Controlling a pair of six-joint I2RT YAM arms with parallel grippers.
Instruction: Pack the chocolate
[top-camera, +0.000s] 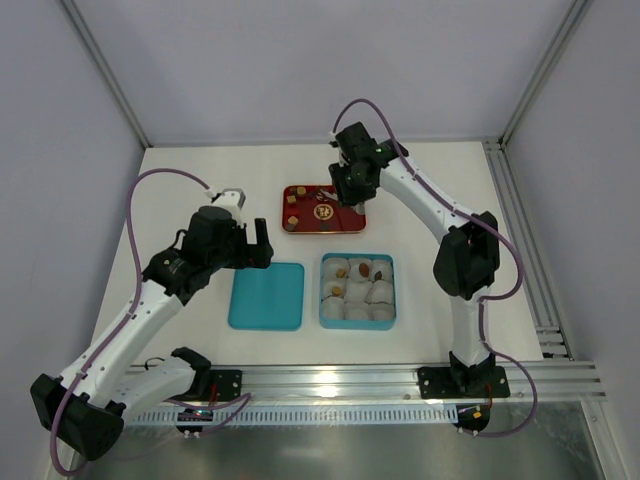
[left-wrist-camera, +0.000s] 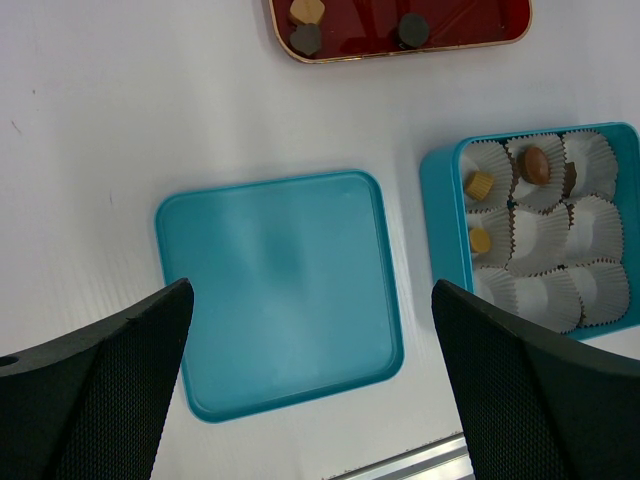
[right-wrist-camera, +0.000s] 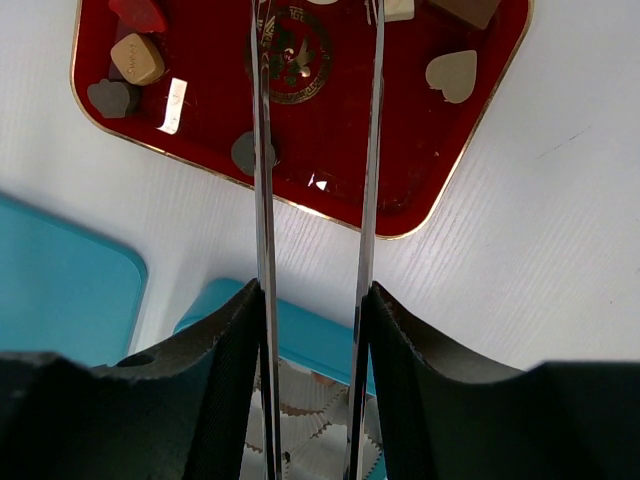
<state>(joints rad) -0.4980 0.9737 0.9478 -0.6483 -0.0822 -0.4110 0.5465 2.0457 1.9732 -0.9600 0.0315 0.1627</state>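
The chocolate lies in two places. Several small pieces rest on the red tray: a tan one, a grey heart, a cream heart and a grey piece beside the left blade. Four more sit in white paper cups in the blue box: one brown, one dark, two tan. My right gripper is shut on metal tweezers. Their blades stand apart over the tray, tips out of the wrist view. My left gripper hangs open above the teal lid.
The lid lies flat just left of the box, and the tray sits right behind both. A gold-and-white emblem marks the tray's middle. A metal rail runs along the near table edge.
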